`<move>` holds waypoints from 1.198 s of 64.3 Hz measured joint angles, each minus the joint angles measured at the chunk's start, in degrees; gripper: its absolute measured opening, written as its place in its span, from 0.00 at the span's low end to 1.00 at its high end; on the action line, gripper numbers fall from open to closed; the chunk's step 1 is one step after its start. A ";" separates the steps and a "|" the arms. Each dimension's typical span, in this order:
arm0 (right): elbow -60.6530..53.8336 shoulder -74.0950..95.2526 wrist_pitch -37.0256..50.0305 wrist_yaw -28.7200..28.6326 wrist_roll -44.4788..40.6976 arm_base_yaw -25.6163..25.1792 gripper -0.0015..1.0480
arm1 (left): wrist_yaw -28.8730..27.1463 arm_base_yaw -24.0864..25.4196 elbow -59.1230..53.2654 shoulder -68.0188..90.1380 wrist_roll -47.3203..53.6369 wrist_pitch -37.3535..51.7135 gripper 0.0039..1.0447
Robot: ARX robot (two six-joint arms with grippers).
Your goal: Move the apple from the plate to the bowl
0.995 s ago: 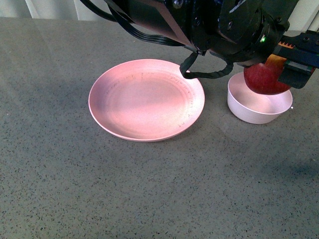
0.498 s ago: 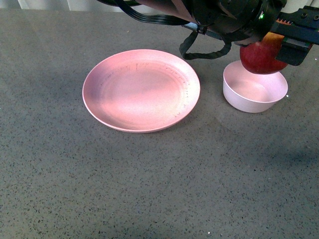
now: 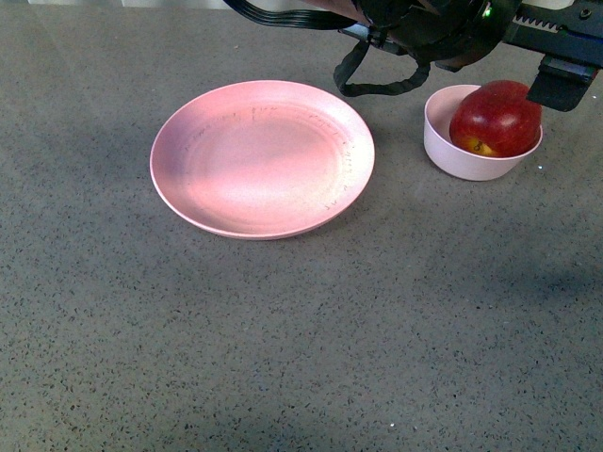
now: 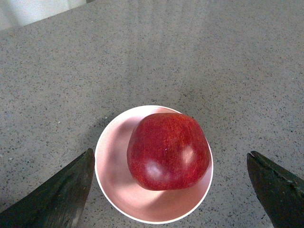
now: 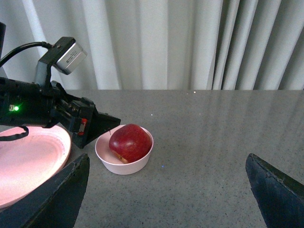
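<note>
One glossy round apple [image 3: 497, 118] fills one smooth bowl [image 3: 450, 156] beside one shallow pink plate [image 3: 262, 155]; left gripper [image 4: 169, 154] and right gripper [image 5: 167, 157] spread wide

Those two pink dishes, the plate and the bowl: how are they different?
The plate is wide and shallow; the bowl is small and deeper. The plate has nothing on it, while the bowl holds a red apple that nearly fills it. The plate looks a stronger pink, the bowl paler. Both are round and sit on the grey table.
</note>
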 joint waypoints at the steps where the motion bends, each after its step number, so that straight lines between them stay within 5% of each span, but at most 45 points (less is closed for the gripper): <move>1: 0.00 0.00 0.00 0.00 0.00 0.00 0.91 | -0.07 0.07 -0.07 0.00 -0.11 0.09 0.92; 26: 0.00 0.00 0.00 0.00 0.00 0.00 0.91 | -4.85 8.35 -5.55 -3.72 -5.25 1.46 0.92; 49: 0.00 0.00 0.00 0.00 0.00 0.00 0.91 | -3.80 18.73 -22.34 -19.04 -7.26 8.70 0.91; 54: 0.00 0.00 0.00 -0.17 -0.02 0.00 0.91 | -20.94 18.95 -30.18 -21.24 -3.21 25.51 0.78; 58: 0.00 0.00 0.00 -0.15 0.00 0.00 0.91 | -28.92 19.98 -37.13 -24.11 -1.51 35.17 0.67; 77: 0.00 0.00 0.00 -0.04 0.00 0.00 0.91 | -25.22 27.78 -61.42 -40.59 0.59 45.57 0.16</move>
